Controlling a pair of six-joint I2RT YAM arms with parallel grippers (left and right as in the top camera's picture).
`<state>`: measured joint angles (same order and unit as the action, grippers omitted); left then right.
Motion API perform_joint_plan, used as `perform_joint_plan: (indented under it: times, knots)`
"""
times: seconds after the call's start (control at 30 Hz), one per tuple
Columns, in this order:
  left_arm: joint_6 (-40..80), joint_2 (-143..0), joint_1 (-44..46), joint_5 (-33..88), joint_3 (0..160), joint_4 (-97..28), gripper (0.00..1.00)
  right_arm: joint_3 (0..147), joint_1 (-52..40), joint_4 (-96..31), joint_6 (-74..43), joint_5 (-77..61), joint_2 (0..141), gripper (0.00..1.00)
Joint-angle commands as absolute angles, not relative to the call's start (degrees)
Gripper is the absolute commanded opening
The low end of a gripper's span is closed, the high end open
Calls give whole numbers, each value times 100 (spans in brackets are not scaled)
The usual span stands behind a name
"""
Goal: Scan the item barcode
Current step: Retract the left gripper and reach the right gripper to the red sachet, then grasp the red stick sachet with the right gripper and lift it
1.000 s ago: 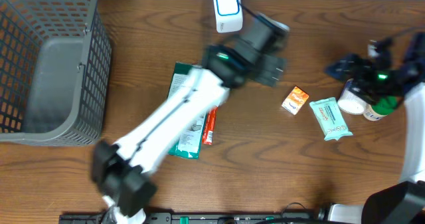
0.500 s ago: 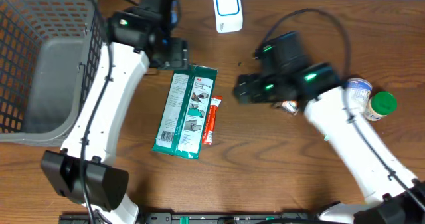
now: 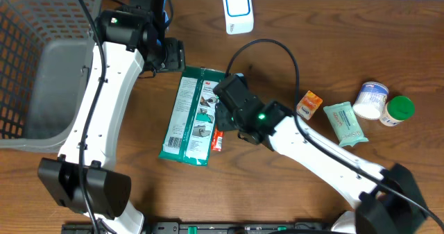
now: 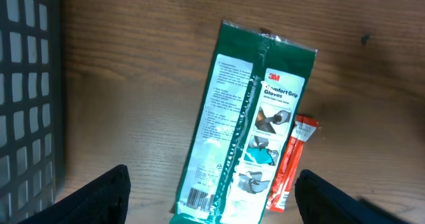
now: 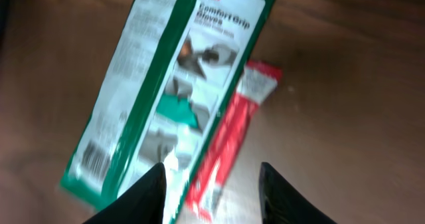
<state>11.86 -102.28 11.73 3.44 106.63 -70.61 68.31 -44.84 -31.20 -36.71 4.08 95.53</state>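
1. The glove package (image 3: 194, 114) lies flat on the table (image 3: 291, 192), left of centre, printed face up. Its barcode (image 4: 198, 197) is at the near end.
2. A red sachet (image 3: 219, 131) lies just beside the package's right edge.
3. The right gripper (image 5: 212, 167) hangs over the sachet. Its fingers are apart, one on either side of the sachet, and clamp nothing.
4. The left gripper (image 4: 212, 176) sits above the package's far end, beside the grey basket (image 3: 41, 67). Its fingers are spread wide and hold nothing.
5. The scanner (image 3: 237, 10) stands at the far edge, well apart from the package.
6. An orange packet (image 3: 309, 103), teal pouch (image 3: 343, 121), white tub (image 3: 371, 98) and green-lidded bottle (image 3: 399, 110) lie to the right.
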Motion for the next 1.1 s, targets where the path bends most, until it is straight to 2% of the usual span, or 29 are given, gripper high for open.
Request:
perform_joint_plan:
  times: [0.0, 0.07, 0.13, 0.2, 0.3, 0.43, 0.57, 0.73, 0.8, 0.83, 0.93, 1.07]
  knots:
    - [1212, -10191, 1160, 296, 10667, -7137, 78, 6759, -4501, -2696, -3983, 615, 10278, 39]
    - [1212, -10191, 1160, 296, 10661, -7201, 78, 6759, -4497, -2359, -3986, 591, 10691, 39]
    - [1212, -10191, 1160, 294, 10654, -7247, 78, 6759, -4493, -2217, -3986, 591, 10919, 32]
    - [1212, -10191, 1160, 294, 10641, -7271, 78, 6759, -4480, -2220, -3981, 593, 11069, 20]
    - [1212, -10191, 1160, 296, 10634, -7325, 78, 6761, -4375, -2493, -3981, 622, 11065, 10]
    - [1212, -10191, 1160, 296, 10634, -7328, 78, 6761, -3988, -2998, -3983, 615, 10932, 1]
    - [1212, -10191, 1160, 296, 10634, -7328, 78, 6761, -3542, -3634, -4025, 572, 10792, 2]
    - [1216, -10191, 1160, 301, 10634, -7317, 78, 6761, -3059, -4152, -4001, 416, 10431, 17]
    - [1216, -10191, 1160, 362, 10634, -7308, 78, 6761, -2950, -4195, -4001, 141, 10331, 49]
    - [1216, -10191, 1160, 397, 10634, -7310, 78, 6761, -2895, -4206, -4001, -45, 10298, 58]
    - [1219, -10191, 1197, 405, 10634, -7325, 78, 6759, -2770, -4327, -4001, -178, 10278, 59]
    - [1216, -10191, 1310, 403, 10615, -7314, 78, 6724, -2742, -4117, -4003, -25, 10377, 66]
